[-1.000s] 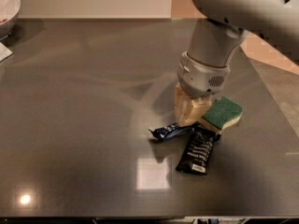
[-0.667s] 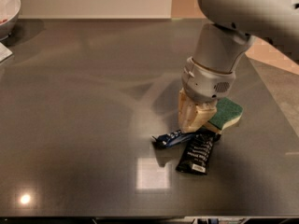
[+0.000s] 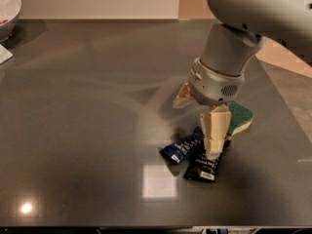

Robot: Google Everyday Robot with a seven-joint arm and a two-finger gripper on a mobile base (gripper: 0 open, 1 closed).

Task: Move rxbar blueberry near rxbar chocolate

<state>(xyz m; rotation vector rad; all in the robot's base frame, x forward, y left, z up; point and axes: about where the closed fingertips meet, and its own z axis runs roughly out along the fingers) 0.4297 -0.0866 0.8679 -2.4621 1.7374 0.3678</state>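
The rxbar blueberry (image 3: pixel 183 150), a small dark blue wrapper, lies flat on the dark table, its right end touching the rxbar chocolate (image 3: pixel 202 167), a longer black wrapper with a white label at its near end. My gripper (image 3: pixel 195 129) hangs just above both bars, open and empty. One tan finger (image 3: pixel 214 133) points down over the top of the black bar. The other finger (image 3: pixel 182 96) is spread out to the left. The finger hides the far end of the black bar.
A green and yellow sponge (image 3: pixel 239 118) lies right behind the gripper. A white bowl (image 3: pixel 7 9) stands at the table's far left corner, with a white item (image 3: pixel 4 55) near the left edge. The table's right edge (image 3: pixel 280 106) runs close to the sponge.
The gripper has risen and shifted a little right, and its fingers have spread apart. The blue bar now lies free on the table against the black bar.
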